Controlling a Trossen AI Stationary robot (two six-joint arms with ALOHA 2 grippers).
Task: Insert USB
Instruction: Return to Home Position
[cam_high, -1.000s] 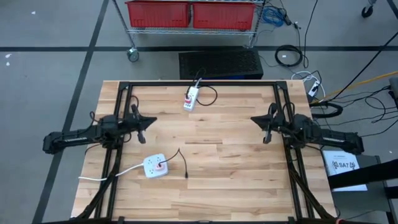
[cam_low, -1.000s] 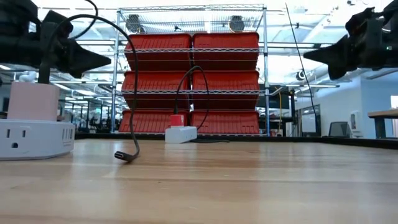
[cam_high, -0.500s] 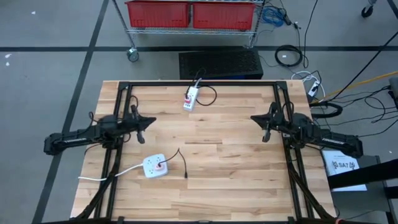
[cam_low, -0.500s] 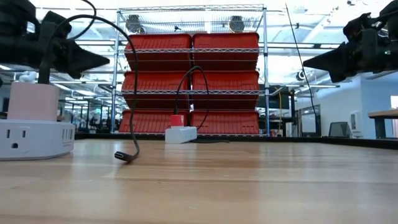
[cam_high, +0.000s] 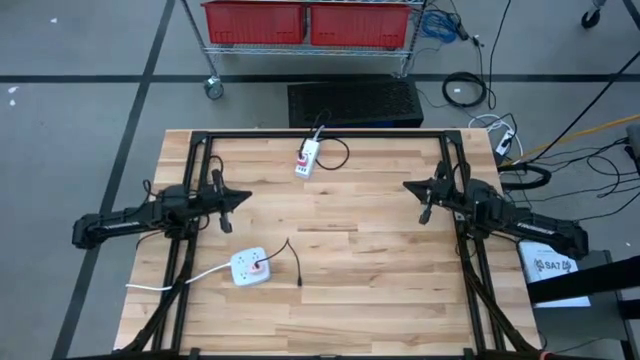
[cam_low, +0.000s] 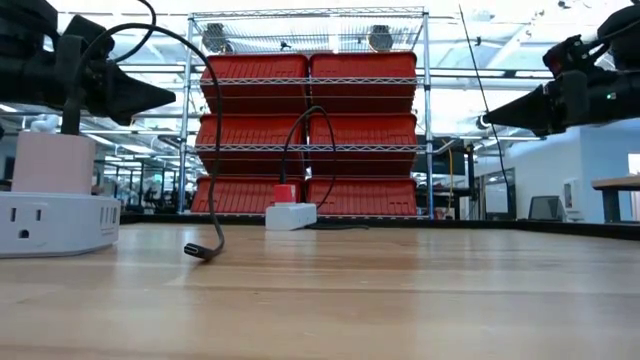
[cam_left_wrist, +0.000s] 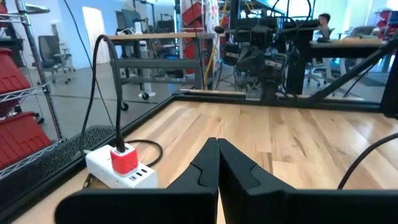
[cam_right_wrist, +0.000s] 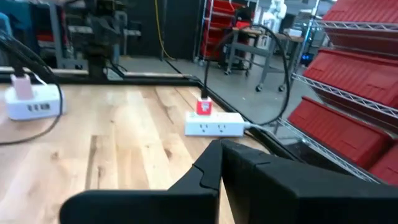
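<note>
Near left of bench: light pink charger adapter (cam_low: 52, 160) seated in white outlet extension (cam_high: 244, 268), black charger cable (cam_high: 298, 272) plugged in, free end loose on bench. Mid-bench: left gripper (cam_high: 245, 196), right gripper (cam_high: 407, 187) hover well apart, fingers pressed together. Far edge: second power strip (cam_high: 307, 160).

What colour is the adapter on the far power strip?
The adapter is red, clearest in the left wrist view.
</note>
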